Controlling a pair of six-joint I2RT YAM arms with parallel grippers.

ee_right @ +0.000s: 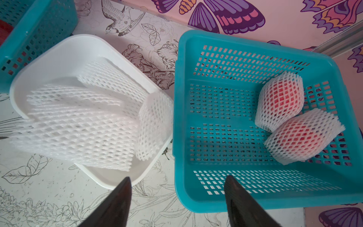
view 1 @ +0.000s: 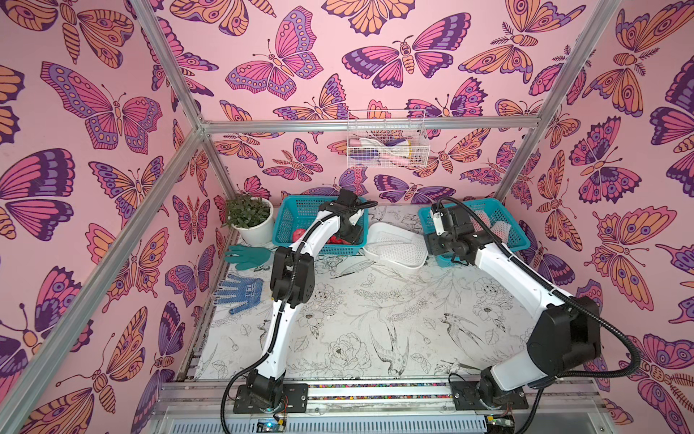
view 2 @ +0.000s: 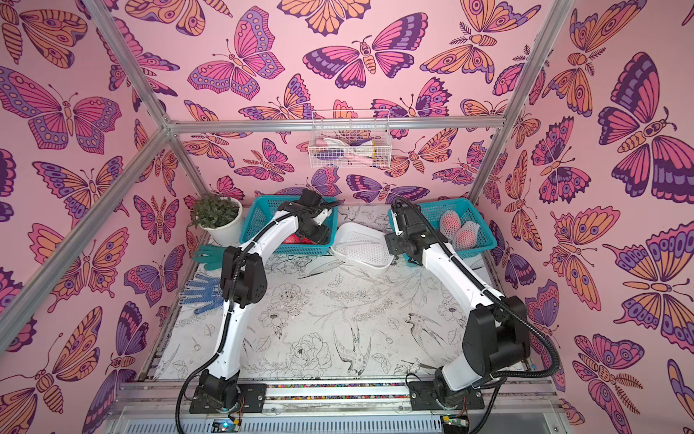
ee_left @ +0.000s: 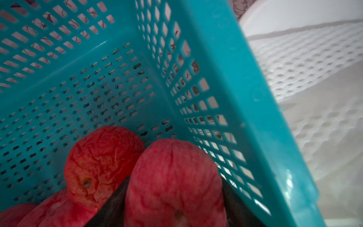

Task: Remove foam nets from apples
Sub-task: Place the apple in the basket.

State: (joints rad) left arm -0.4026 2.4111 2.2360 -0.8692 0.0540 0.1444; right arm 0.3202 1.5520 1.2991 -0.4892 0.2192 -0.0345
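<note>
In the left wrist view a bare red-pink apple (ee_left: 174, 176) sits between the black fingers (ee_left: 110, 208) of my left gripper (ee_left: 176, 198), which is shut on it low inside the left teal basket (ee_left: 235, 98). Another bare apple (ee_left: 102, 157) touches it there. My right gripper (ee_right: 177, 182) is open and empty, above the table between the white tub (ee_right: 59, 53) and the right teal basket (ee_right: 275, 198). Several empty foam nets (ee_right: 78, 125) lie in the tub. Two apples in nets (ee_right: 280, 102) (ee_right: 302, 135) lie side by side in the right basket.
A potted plant (view 1: 249, 218) stands at the back left corner. Next to it a teal glove (view 1: 248, 255) and a blue dotted glove (view 1: 240, 291) lie along the left edge. A white wire basket (view 1: 386, 146) hangs on the back wall.
</note>
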